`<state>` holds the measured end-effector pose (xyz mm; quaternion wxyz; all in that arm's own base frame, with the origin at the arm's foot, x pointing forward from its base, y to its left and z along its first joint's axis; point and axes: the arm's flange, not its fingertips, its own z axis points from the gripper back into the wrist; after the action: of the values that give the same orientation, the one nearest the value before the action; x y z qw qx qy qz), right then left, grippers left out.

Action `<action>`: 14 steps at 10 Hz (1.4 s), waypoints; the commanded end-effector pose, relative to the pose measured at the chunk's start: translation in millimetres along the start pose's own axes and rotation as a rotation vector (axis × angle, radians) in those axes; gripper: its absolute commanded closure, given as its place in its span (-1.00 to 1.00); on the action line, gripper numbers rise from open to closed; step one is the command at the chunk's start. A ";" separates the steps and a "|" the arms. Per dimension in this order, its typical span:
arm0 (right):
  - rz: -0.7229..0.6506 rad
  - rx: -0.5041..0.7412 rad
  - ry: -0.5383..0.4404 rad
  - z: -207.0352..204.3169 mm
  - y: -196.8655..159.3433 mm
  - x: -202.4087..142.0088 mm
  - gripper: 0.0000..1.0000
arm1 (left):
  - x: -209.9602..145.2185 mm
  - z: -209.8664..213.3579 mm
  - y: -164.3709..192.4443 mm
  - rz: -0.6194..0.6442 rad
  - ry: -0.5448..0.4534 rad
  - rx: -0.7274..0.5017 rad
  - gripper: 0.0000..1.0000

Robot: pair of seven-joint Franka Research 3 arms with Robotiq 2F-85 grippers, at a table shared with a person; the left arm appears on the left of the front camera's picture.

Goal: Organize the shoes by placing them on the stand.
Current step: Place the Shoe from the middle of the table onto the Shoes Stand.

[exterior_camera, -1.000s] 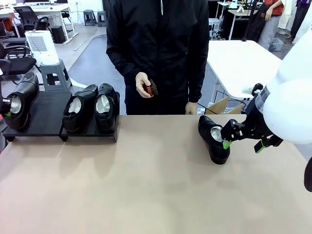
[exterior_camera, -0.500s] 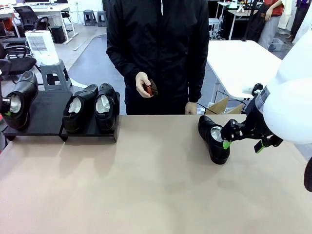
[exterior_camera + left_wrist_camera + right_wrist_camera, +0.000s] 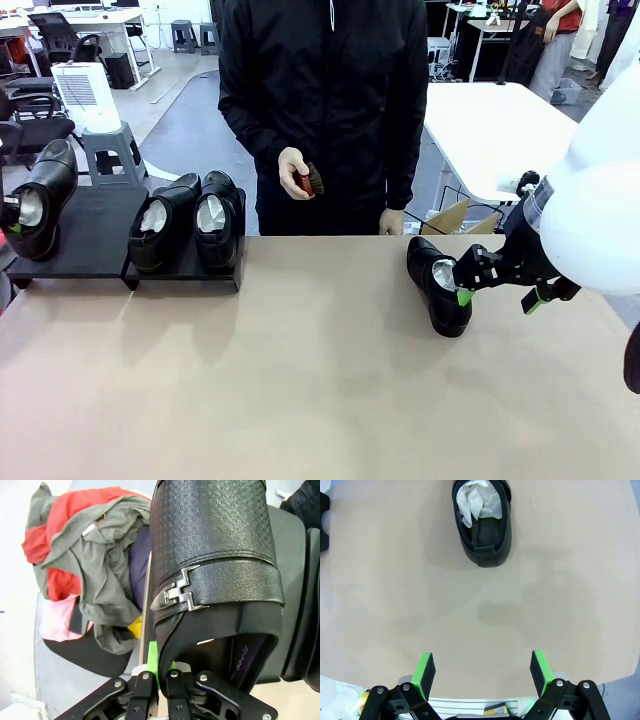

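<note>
Left hand [image 3: 159, 680] pinches heel rim of dress shoe [image 3: 38, 205] over stand [image 3: 95, 235], worktop's far-left corner. Right hand [image 3: 483, 672] spread wide, near fourth shoe [image 3: 438, 283] by right edge. Glossy stiff leather, likely slippery: heel collar best hold.
</note>
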<state>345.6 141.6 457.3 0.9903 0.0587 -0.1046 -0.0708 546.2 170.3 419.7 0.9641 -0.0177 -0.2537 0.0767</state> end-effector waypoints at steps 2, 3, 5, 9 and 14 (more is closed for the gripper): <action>0.016 0.002 -0.011 0.2 -0.6 1.7 -1.00 | 3.7 -5.4 8.1 -0.024 0.011 -0.011 1.00; 0.016 0.002 -0.011 0.2 -0.6 1.7 -1.00 | 4.0 -6.1 8.5 -0.023 0.018 -0.014 1.00; 0.016 0.002 -0.011 0.2 -0.6 1.7 -1.00 | 6.1 -5.4 9.9 -0.025 0.051 -0.011 0.81; 0.016 0.002 -0.011 0.2 -0.6 1.7 -1.00 | 14.6 5.7 11.6 -0.068 0.068 0.003 -0.73; 0.016 0.002 -0.011 0.2 -0.6 1.7 -1.00 | 7.0 22.3 15.5 -0.031 0.022 -0.002 -1.00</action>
<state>345.6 141.6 457.3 0.9903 0.0587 -0.1045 -0.0708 548.7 183.9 439.7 0.9704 -0.0109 -0.2342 0.0582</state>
